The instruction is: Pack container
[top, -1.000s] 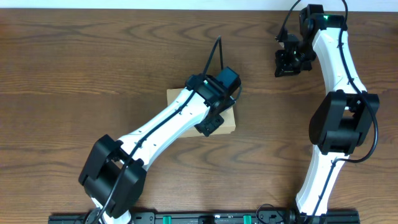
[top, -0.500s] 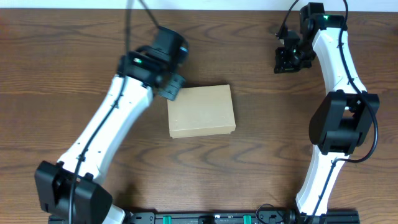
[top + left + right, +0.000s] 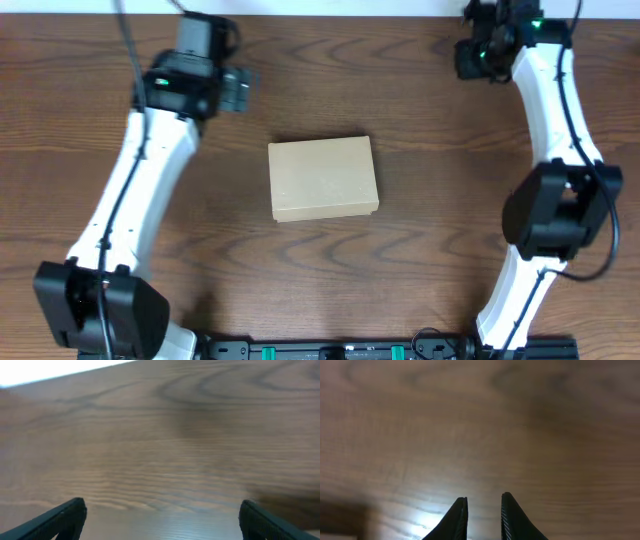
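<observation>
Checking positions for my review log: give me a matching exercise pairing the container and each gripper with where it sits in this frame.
Things:
1. container
2. left gripper
3. right gripper

Places:
A. over the far right corner of the table
B. middle of the table, lid closed
C. over the far left part of the table, fingers spread wide

Pairs: 1-B, 2-C, 3-A

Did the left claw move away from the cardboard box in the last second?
Yes. The left gripper swung from over the unmoved box toward the far left of the table.
</observation>
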Motion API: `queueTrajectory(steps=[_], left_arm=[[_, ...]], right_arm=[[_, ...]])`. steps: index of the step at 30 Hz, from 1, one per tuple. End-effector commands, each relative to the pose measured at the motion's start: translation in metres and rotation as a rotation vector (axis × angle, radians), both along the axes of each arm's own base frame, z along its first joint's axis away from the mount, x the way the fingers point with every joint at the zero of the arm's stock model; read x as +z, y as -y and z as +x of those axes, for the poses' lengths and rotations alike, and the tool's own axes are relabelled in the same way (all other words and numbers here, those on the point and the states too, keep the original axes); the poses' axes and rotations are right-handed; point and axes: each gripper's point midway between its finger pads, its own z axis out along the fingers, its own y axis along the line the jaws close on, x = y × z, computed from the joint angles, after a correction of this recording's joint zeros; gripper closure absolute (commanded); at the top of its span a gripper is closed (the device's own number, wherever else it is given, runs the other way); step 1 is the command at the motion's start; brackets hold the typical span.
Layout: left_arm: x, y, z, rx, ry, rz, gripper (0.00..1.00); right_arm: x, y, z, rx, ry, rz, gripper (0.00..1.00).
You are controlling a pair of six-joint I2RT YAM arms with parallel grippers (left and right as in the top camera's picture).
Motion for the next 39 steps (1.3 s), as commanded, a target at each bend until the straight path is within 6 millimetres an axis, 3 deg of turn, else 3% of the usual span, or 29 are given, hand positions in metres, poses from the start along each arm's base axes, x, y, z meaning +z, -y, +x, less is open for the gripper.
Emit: queueTrajectory(steps=[1, 3, 6, 10, 15, 26, 32, 35, 39], left_arm=[[-0.006, -0.030, -0.004, 0.070, -0.029, -0.132, 0.00], [-0.017, -0.045, -0.013, 0.105, -0.075, -0.176, 0.00], [-0.034, -0.055, -0.030, 0.131, -0.152, -0.198, 0.08], [-0.057, -0.052, -0.050, 0.167, -0.194, -0.205, 0.10], [-0.066, -0.048, -0.080, 0.205, -0.131, -0.247, 0.10], [-0.049, -0.033, -0.172, 0.146, 0.065, -0.269, 0.10], [-0.047, -0.041, -0.211, 0.205, 0.164, -0.269, 0.09], [-0.050, -0.043, -0.230, 0.208, 0.176, -0.265, 0.03], [-0.052, -0.044, -0.242, 0.222, 0.208, -0.283, 0.05]], right_arm=[[0.057, 0.019, -0.004, -0.113, 0.115, -0.058, 0.86], [0.069, 0.024, -0.012, -0.159, 0.124, -0.065, 0.88], [0.083, 0.025, -0.030, -0.172, 0.112, -0.061, 0.89], [0.098, 0.026, -0.050, -0.192, 0.128, -0.065, 0.91], [0.099, 0.026, -0.078, -0.216, 0.164, -0.052, 0.93], [0.051, 0.019, -0.182, -0.242, 0.218, -0.018, 0.90], [0.015, 0.007, -0.244, -0.223, 0.211, 0.032, 0.83], [-0.002, 0.000, -0.271, -0.201, 0.220, 0.061, 0.80], [-0.013, -0.008, -0.298, -0.175, 0.244, 0.083, 0.75]])
